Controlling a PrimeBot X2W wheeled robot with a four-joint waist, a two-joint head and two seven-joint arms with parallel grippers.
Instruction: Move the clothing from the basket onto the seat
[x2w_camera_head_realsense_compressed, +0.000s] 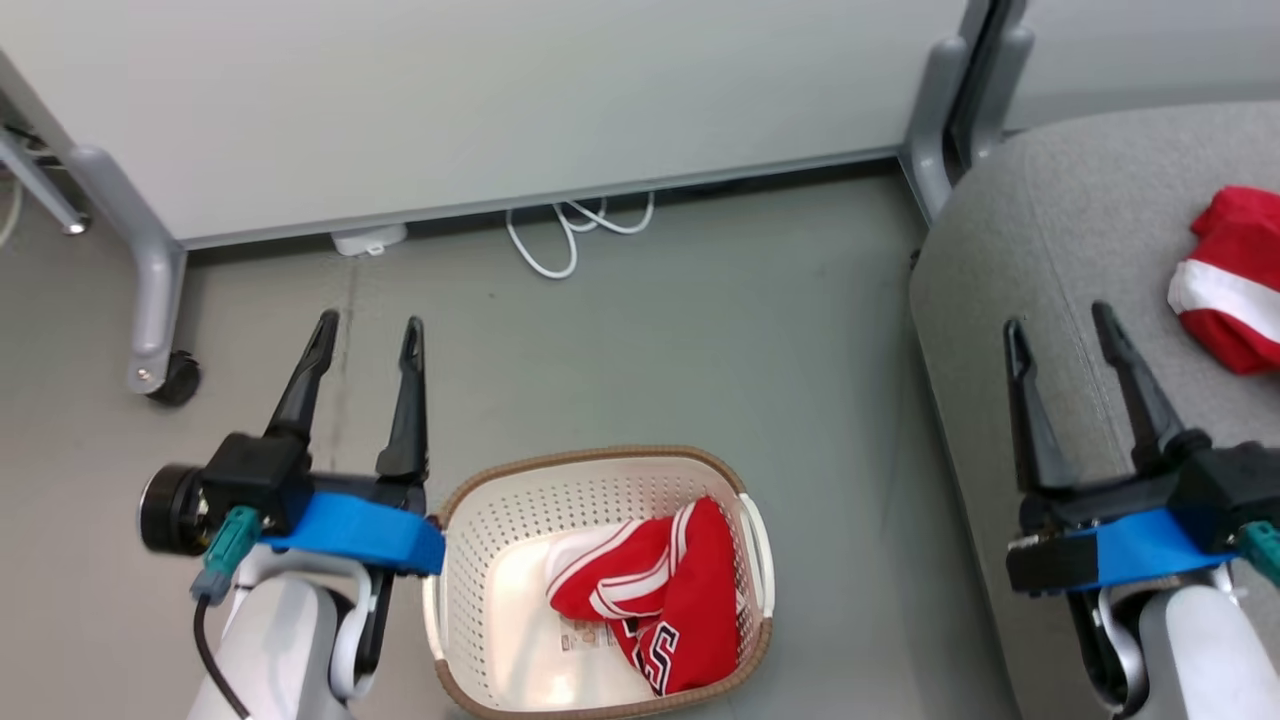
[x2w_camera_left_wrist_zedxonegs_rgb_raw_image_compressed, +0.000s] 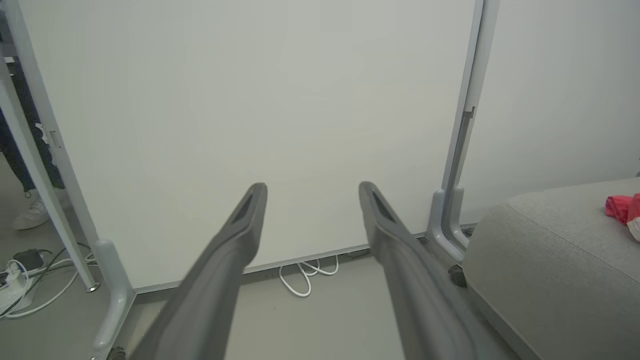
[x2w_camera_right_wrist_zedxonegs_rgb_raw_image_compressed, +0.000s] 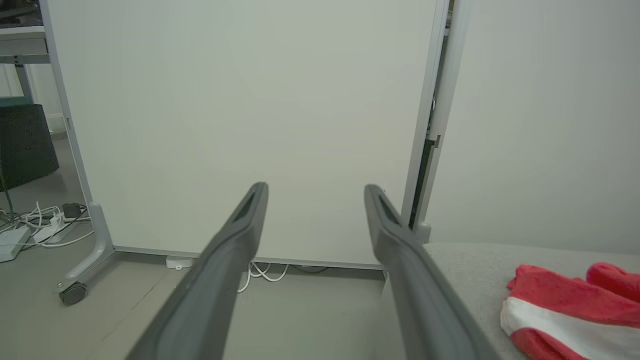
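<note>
The left gripper (x2w_camera_head_realsense_compressed: 370, 322) and right gripper (x2w_camera_head_realsense_compressed: 1057, 317) have long, tapering dark fingers (x2w_camera_head_realsense_compressed: 405, 420) on black blocks (x2w_camera_head_realsense_compressed: 255, 465). Behind them come blue wrist bands (x2w_camera_head_realsense_compressed: 350, 528) and white forearms (x2w_camera_head_realsense_compressed: 275, 640). A teal plug (x2w_camera_head_realsense_compressed: 230, 545) carries a black cable (x2w_camera_head_realsense_compressed: 208, 650).

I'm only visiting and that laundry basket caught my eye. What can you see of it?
The basket is oval, cream plastic by its look, with perforated walls, a brown woven-look rim and a white handle on its right side. It stands upright on the grey floor. Red clothing with white stripes lies bunched in its right half, next to a sticker on its bottom.
</note>
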